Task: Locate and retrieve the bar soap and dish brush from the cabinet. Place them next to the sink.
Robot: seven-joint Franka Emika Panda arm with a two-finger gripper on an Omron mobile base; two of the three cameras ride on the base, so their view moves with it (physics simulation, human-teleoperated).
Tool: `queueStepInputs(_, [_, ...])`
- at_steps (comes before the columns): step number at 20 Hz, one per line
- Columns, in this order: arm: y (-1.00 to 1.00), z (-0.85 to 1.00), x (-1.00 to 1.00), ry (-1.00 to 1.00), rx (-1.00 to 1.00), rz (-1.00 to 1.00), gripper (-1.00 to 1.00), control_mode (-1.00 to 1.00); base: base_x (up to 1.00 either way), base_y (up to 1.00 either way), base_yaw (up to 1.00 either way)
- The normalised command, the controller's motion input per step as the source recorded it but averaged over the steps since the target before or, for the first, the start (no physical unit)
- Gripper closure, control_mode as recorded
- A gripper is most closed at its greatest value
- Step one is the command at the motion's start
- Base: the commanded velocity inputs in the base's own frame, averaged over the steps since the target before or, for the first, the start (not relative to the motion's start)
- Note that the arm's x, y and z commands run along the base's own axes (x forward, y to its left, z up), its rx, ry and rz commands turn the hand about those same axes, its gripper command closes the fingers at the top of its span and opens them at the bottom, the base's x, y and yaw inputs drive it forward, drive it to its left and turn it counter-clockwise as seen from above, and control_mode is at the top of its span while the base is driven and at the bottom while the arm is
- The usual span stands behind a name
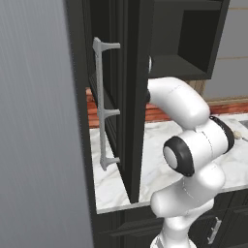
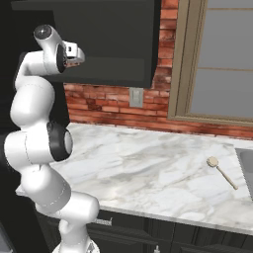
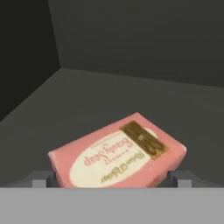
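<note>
A pink bar soap (image 3: 118, 153) with a white oval label lies flat on the dark floor of the cabinet (image 3: 131, 39). My gripper (image 3: 111, 179) is open, one fingertip low on each side of the soap's near end and neither clamping it. In the right base view my arm reaches up into the black cabinet (image 2: 108, 39). The dish brush (image 2: 221, 171) lies on the marble counter, a little left of the sink (image 2: 245, 165). It also shows at the right edge as dish brush (image 1: 237, 134).
The cabinet door (image 1: 128, 97) stands open toward the base, with a grey handle (image 1: 102, 106). A brick wall (image 2: 113, 111) with an outlet and a window (image 2: 227, 59) back the marble counter (image 2: 138, 163). A grey panel (image 1: 34, 135) stands at the left.
</note>
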Motion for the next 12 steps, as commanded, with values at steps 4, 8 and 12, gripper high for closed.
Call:
queueStepInputs(4, [0.01, -0.09, 0.23, 0.00, 0.00, 0.02, -1.00, -1.00, 0.00, 0.00, 0.00])
queueStepInputs(8, [0.06, -0.22, 0.10, 0.01, 0.01, 0.00, 1.00, -1.00, 0.00, 0.00, 0.00])
queueStepInputs(12, [0.00, -0.07, 0.04, 0.00, 0.00, 0.00, 1.00, -1.00, 0.00, 0.00, 0.00])
